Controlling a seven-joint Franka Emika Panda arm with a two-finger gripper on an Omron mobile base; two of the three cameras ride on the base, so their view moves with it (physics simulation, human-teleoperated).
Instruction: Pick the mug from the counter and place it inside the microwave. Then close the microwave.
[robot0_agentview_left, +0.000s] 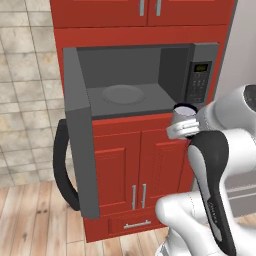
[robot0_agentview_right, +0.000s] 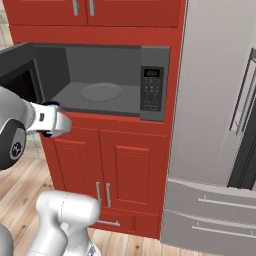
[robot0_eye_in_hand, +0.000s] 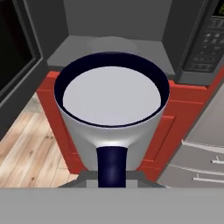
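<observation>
The pale grey mug (robot0_eye_in_hand: 111, 105) hangs upright in the air just in front of the microwave's (robot0_agentview_left: 200, 75) open mouth, level with its lower edge. My gripper (robot0_eye_in_hand: 111, 153) is shut on the mug's dark blue handle. In the left base view the mug (robot0_agentview_left: 185, 111) sits on top of the gripper (robot0_agentview_left: 182, 125), below the keypad panel. The microwave door (robot0_agentview_left: 80, 150) stands wide open to the left, its black handle (robot0_agentview_left: 62, 165) facing outward. The round turntable (robot0_agentview_left: 122, 94) is bare. The counter is out of view.
Red cabinet doors (robot0_agentview_left: 140, 165) sit below the microwave and more red cabinets (robot0_agentview_right: 95, 12) above it. A tall steel fridge (robot0_agentview_right: 215, 125) stands right of the microwave. Wooden floor (robot0_agentview_left: 35, 220) and a tiled wall (robot0_agentview_left: 25, 75) lie to the left.
</observation>
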